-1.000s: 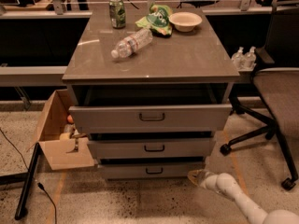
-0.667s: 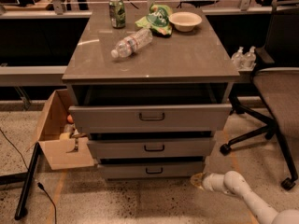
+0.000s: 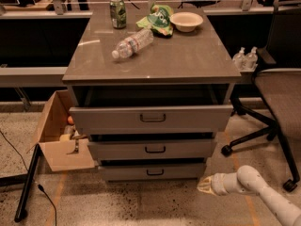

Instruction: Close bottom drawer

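The grey cabinet has three drawers, all pulled out a little. The bottom drawer [image 3: 153, 171] is the lowest and narrowest, with a small dark pull handle [image 3: 154, 172] on its low front panel. The middle drawer [image 3: 153, 149] and the wide top drawer [image 3: 150, 118] stand out further above it. My gripper [image 3: 203, 185] is at the end of the white arm, low near the floor, just to the right of the bottom drawer's right front corner, pointing left toward it. It holds nothing.
On the cabinet top lie a plastic bottle [image 3: 132, 44], a green can [image 3: 117, 6], a green chip bag [image 3: 157, 19] and a bowl [image 3: 186, 20]. An open cardboard box [image 3: 59, 135] stands on the floor at left. An office chair [image 3: 277, 93] stands at right.
The arm has moved slightly right, bringing the gripper away from the bottom drawer's right front corner. The drawers have not visibly moved.
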`<action>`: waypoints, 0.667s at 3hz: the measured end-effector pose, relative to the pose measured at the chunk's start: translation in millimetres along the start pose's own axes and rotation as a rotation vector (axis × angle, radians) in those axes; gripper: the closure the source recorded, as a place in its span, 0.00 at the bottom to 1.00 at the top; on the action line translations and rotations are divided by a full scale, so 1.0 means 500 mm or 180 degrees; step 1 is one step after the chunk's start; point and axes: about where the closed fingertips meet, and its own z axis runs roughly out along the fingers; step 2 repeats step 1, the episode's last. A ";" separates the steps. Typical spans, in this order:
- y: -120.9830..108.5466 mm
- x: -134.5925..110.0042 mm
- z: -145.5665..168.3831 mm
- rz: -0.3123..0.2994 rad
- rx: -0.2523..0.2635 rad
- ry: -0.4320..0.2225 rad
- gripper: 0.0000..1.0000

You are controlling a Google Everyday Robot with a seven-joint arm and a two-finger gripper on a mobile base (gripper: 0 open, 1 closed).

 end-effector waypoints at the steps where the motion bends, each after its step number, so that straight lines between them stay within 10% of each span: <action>1: 0.003 -0.006 0.003 -0.0005 -0.0034 -0.0016 0.82; 2: 0.003 -0.006 0.003 -0.0005 -0.0034 -0.0016 0.82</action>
